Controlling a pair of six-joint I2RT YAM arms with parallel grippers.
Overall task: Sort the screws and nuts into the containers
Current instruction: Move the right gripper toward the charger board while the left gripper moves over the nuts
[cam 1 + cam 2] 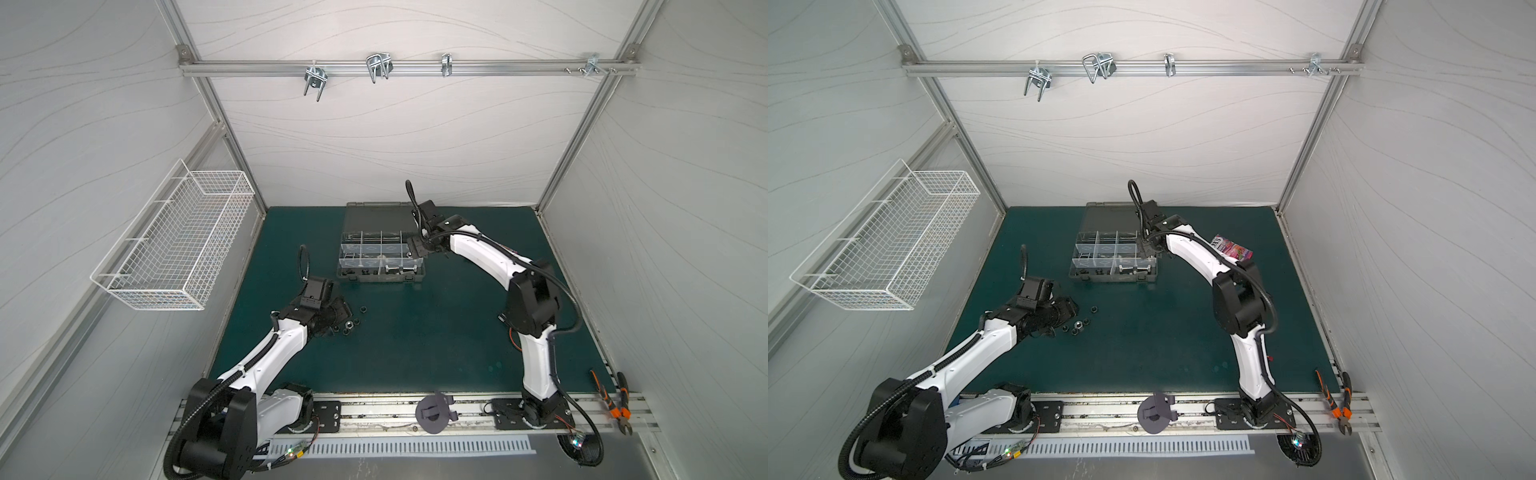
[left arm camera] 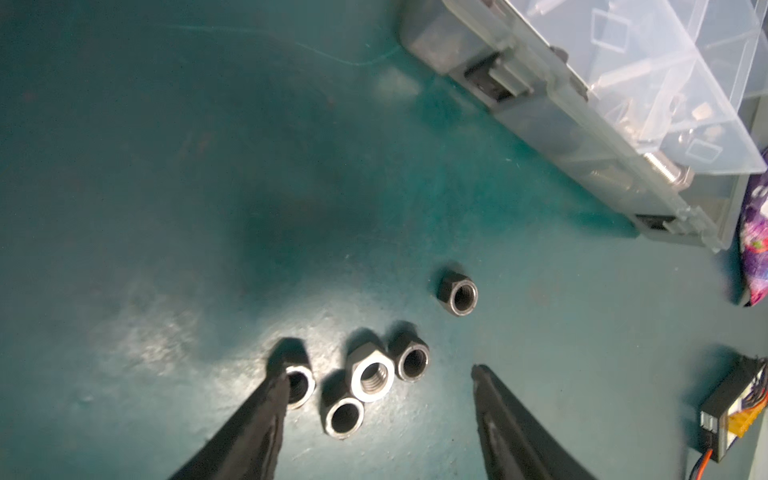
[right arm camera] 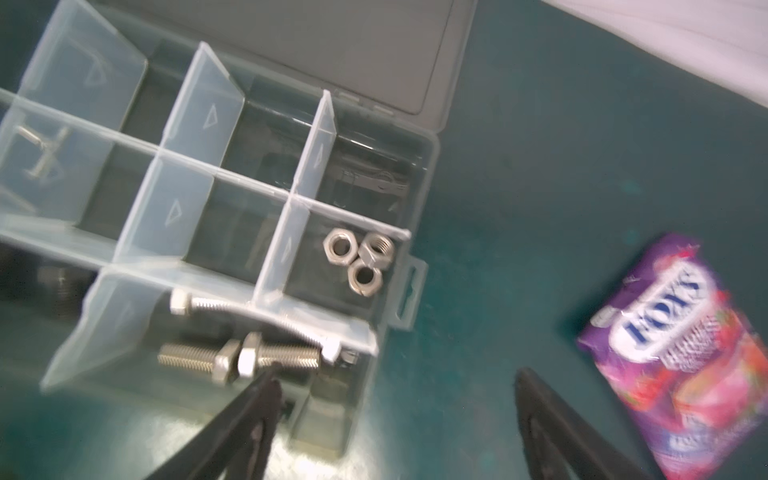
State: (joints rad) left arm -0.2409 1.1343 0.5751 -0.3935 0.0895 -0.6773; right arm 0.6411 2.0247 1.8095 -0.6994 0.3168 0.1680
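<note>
Small hexagonal steel nuts [image 2: 371, 379] lie clustered on the green mat [image 2: 166, 166] inside the open left gripper [image 2: 381, 371] — hard, light, probably slippery; pinch one across opposite flats. Right gripper [image 3: 397, 378] gapes empty at the grey plastic divided case [image 3: 274, 266] edge

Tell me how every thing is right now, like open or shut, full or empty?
Case lid: open, laid flat back.
Left gripper: open, low over the loose nuts.
Right gripper: open, holding nothing.
Loose nuts: five, lying on the mat.
Silver nuts: three, inside one compartment.
Bolts: lying inside a neighbouring compartment.
Candy bag: lying on the mat.
Wire basket: looks empty.
</note>
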